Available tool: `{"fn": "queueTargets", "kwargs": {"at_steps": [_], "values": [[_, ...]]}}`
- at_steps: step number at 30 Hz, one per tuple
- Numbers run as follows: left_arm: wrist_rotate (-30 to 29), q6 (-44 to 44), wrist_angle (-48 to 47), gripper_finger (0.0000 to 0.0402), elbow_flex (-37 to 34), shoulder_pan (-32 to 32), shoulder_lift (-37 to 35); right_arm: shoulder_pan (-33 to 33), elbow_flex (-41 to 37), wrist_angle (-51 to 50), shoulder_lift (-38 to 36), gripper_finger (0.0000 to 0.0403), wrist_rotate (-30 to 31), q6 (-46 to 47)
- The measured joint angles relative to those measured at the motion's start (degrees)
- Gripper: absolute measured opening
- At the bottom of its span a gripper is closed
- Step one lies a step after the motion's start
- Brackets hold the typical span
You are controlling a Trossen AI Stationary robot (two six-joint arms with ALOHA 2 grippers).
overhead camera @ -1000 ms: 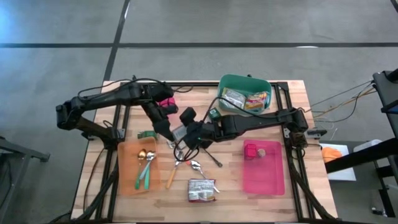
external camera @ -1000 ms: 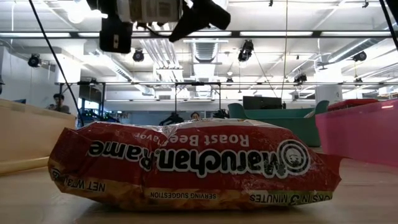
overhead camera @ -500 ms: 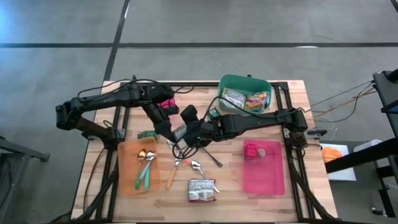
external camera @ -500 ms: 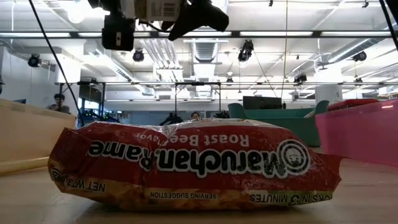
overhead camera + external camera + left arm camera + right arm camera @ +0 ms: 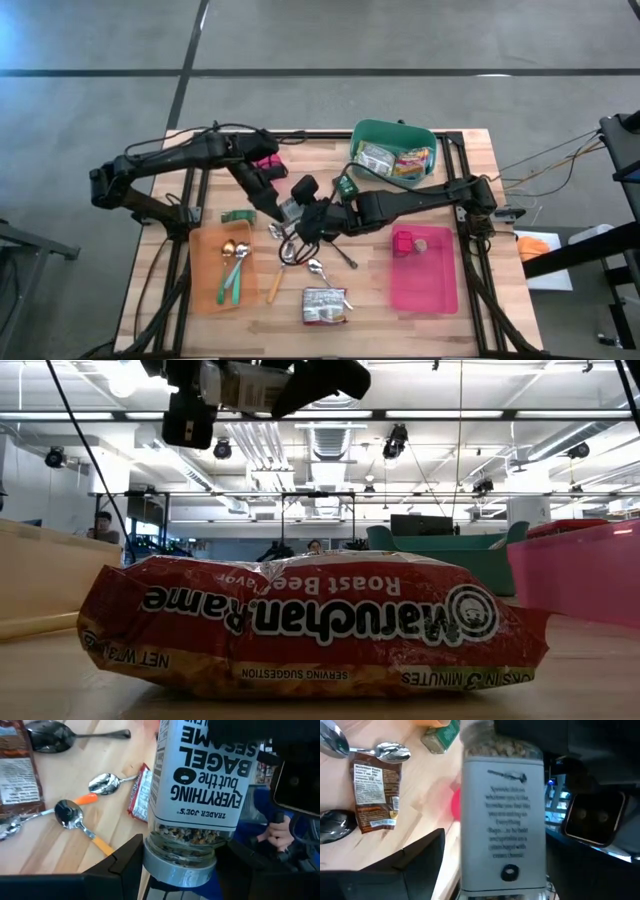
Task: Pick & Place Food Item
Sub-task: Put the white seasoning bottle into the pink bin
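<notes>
A seasoning jar [image 5: 288, 210] with a white "Everything but the Bagel" label [image 5: 205, 775] hangs in the air above the table's middle. My left gripper [image 5: 272, 207] is shut on its lid end. My right gripper [image 5: 302, 222] stands open around the jar's base end [image 5: 502, 865]. One of its fingers [image 5: 420, 862] shows clear of the glass, and the other finger is hidden. A red ramen packet [image 5: 310, 625] lies flat near the table's front edge [image 5: 324, 305], with no gripper on it. My left gripper pinches the jar's grey lid [image 5: 180, 870] between its two fingers [image 5: 125, 865], which lie across the jar. It comes slanting down from the table's left. The jar points away from the gripper toward my right gripper, lifted clear of the table.
A green bin [image 5: 430, 140] with food packets stands at the back. A pink tray [image 5: 425, 280] lies at the right and an orange tray [image 5: 205, 270] with spoons at the left. Loose spoons [image 5: 315, 268] and a small brown packet [image 5: 375, 795] lie under the grippers.
Both hands have stayed at the same spot above the table's middle. The jar and the two wrists have turned a little, so that the jar now slants slightly in the low view.
</notes>
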Motion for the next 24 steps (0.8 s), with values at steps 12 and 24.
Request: {"fn": "queueTargets", "kwargs": {"at_steps": [12, 24], "values": [[1.28, -0.02, 0.77, 0.0189, 0.0, 0.02, -0.03, -0.02, -0.04, -0.3, 0.0, 0.0196, 2.58, 0.26], [2.7, 1.41, 2.8, 0.0262, -0.04, 0.17, -1.31, 0.39, 0.53, -1.19, -0.74, 0.0196, 3.75, 9.92]]}}
